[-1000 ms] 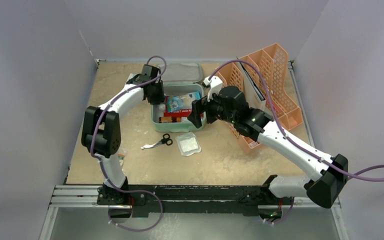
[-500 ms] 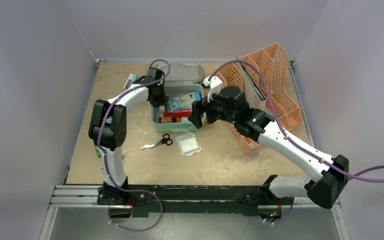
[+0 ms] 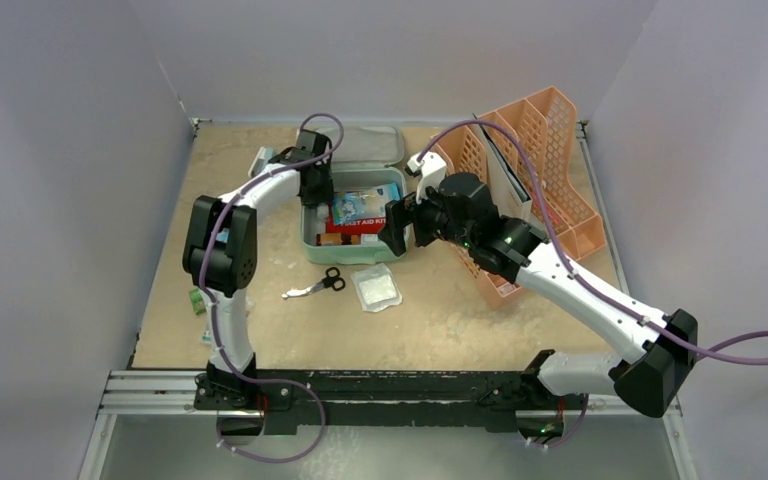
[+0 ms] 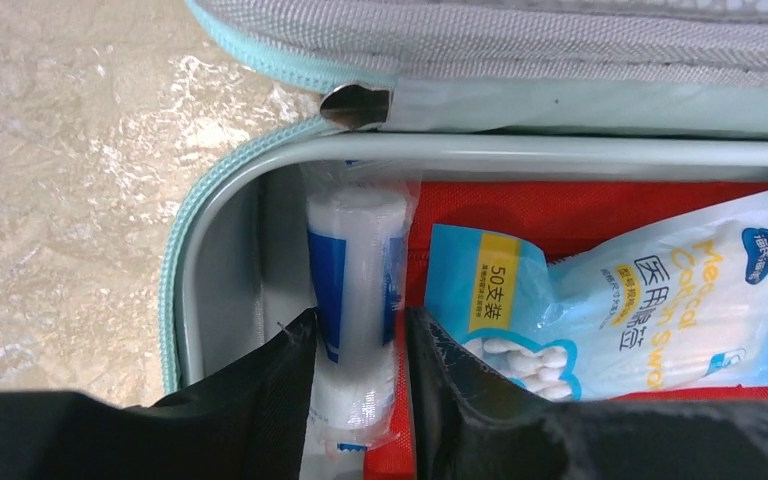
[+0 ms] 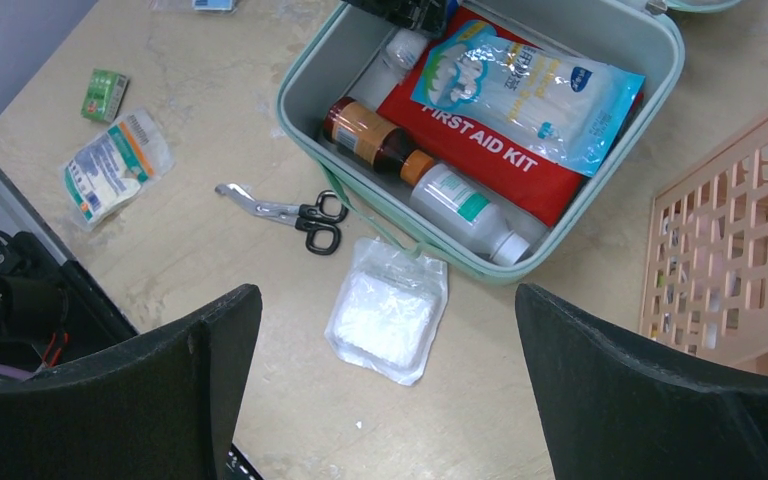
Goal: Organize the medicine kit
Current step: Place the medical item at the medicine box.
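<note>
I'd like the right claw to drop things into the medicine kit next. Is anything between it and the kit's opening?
Nothing visible blocks it. The right claw hangs open at the right side of the medicine kit, and the lid lies flipped back behind. Only the left claw is inside, along the left wall.

Left gripper (image 4: 360, 318) angled downward, jaws narrowly parted, right gripper (image 5: 385, 292) raised, tilted down, jaws spread wide
</note>
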`<state>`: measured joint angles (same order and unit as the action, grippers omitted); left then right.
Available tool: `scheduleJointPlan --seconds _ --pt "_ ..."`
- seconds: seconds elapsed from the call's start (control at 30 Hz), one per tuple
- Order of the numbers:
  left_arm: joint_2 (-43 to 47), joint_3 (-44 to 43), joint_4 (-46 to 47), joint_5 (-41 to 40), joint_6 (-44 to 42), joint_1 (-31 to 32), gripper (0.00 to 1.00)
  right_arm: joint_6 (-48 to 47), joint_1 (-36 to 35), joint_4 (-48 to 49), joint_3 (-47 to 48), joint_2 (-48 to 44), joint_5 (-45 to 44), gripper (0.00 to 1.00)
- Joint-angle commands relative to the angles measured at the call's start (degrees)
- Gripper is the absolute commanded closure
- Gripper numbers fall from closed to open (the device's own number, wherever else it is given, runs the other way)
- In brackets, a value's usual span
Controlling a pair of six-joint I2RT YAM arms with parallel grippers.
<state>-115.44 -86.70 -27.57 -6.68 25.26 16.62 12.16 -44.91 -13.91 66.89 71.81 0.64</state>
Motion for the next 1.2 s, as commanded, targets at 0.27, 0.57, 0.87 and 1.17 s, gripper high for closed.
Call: scheduleJointPlan --seconds 0.27,0.57,0.87,1.17 --pt "3.9 -3.0 -3.5 0.7 -2.6 -0.5 0.6 1.5 -0.2 -2.2 4.0 -1.0 -3.4 0.01" --pt "10.2 -3.2 -6.0 -1.1 -3.6 -0.6 0.56 1.7 -0.2 -2.7 5.0 -0.2 -1.4 0.01" --pt "18.5 -2.1 -11.6 -1.5 -2.4 -0.8 0.46 1.6 -0.3 -3.5 6.2 1.0 -1.0 0.01" --pt "30.3 7.0 -17.4 1.5 3.7 -11.9 0.29 2.3 -0.3 -2.3 7.6 2.6 -0.7 0.01"
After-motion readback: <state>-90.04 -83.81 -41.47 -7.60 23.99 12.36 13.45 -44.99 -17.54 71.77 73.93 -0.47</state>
